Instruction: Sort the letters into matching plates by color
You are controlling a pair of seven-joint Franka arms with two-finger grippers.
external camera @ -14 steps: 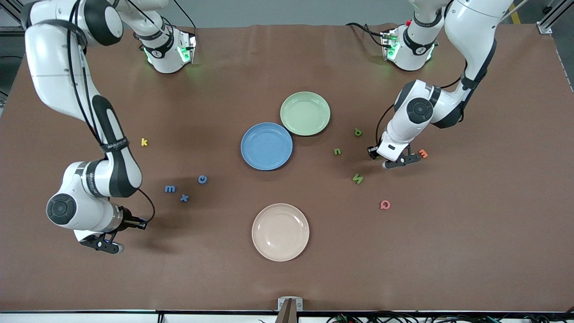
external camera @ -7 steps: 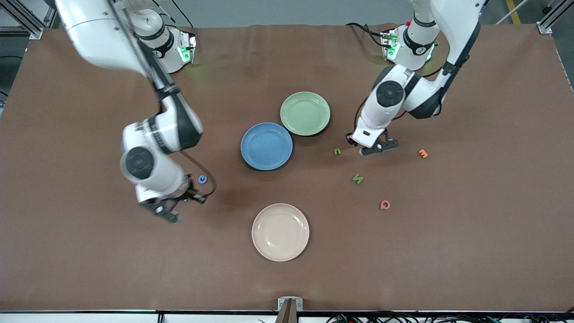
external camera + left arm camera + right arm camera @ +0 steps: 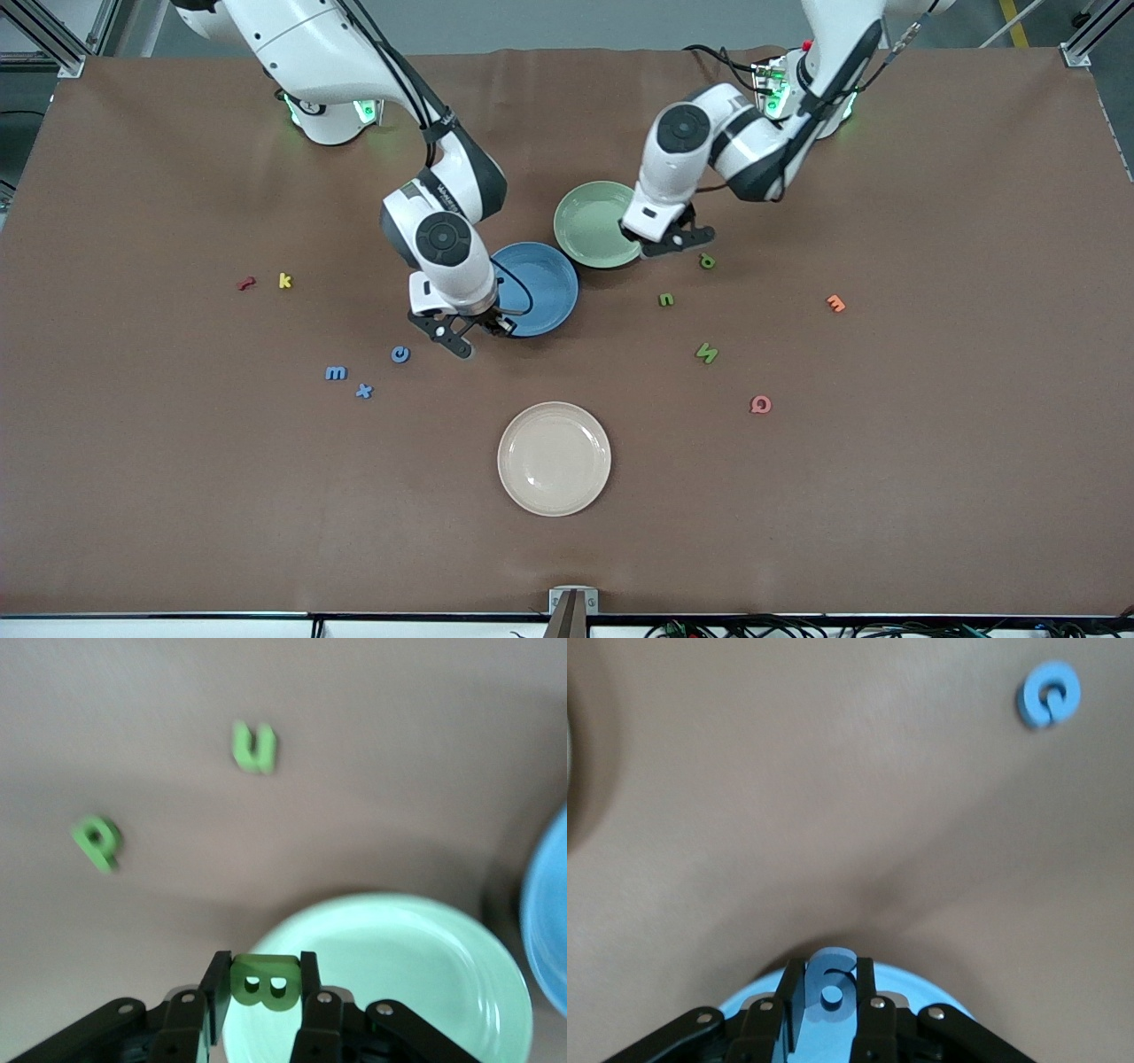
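Observation:
My left gripper hangs over the pale green plate's edge, shut on a green letter B. My right gripper hangs over the blue plate's edge nearest the front camera, shut on a blue letter g. Blue letters G, m and x lie on the table toward the right arm's end. Green letters p, n and w lie toward the left arm's end. Both plates look empty.
A cream plate sits nearer the front camera than the blue plate. A red letter and a yellow k lie toward the right arm's end. An orange letter and a pink letter lie toward the left arm's end.
The right gripper swung from the table's right-arm end to the blue plate's edge. The left gripper moved from beside the orange letter to the green plate's edge. The red letter came into view.

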